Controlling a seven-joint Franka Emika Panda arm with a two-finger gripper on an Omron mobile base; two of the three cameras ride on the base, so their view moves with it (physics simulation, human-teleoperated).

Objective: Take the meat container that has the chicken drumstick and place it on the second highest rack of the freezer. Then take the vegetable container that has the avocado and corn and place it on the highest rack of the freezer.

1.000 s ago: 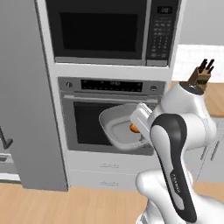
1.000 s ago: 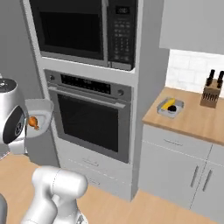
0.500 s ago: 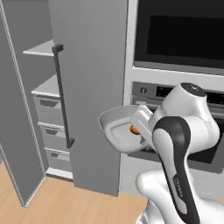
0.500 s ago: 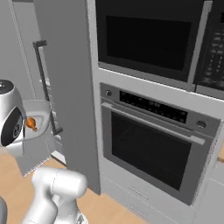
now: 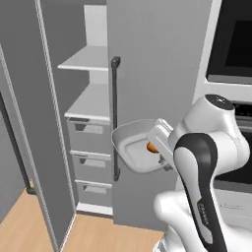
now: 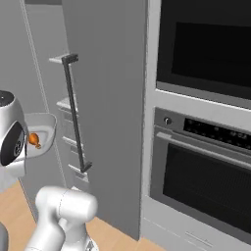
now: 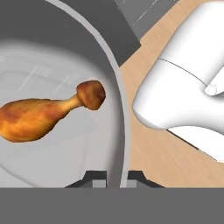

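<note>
**Carrying the drumstick container to the lower flat shelf**

On the far left in the left base view, the freezer (image 5: pixel 93 123) stands open. We see two flat pale shelves inside: the highest rack (image 5: pixel 86 59) above, and the second highest rack (image 5: pixel 88 102) just below it, sitting directly over the grey drawers (image 5: pixel 88 135). The long dark handle (image 5: pixel 115 118) runs down the edge of the grey panel just right of that opening.

A little to the right, in front of the panel, we hold the meat container (image 5: pixel 135 147) in the air, at about the height of the top drawer and slightly below our target shelf. The chicken drumstick (image 7: pixel 46 113) lies loose on its pale floor, and the container is tipped towards the camera. In the hand view our fingers (image 7: pixel 131 178) are pinched on the container's rim, one tip on each side of the wall.

To do this step well, we judge that we should lift the container a touch so that its base clears the front edge of the lower flat shelf, then swing it left past the handle before we push inward. We should level it as we go, since the drumstick can roll. The grip is only on the rim, so we would move slowly and release only once the base rests flat on the shelf.

To the right, the oven (image 6: pixel 201 171) sits in its own column, apart from our path.
</note>
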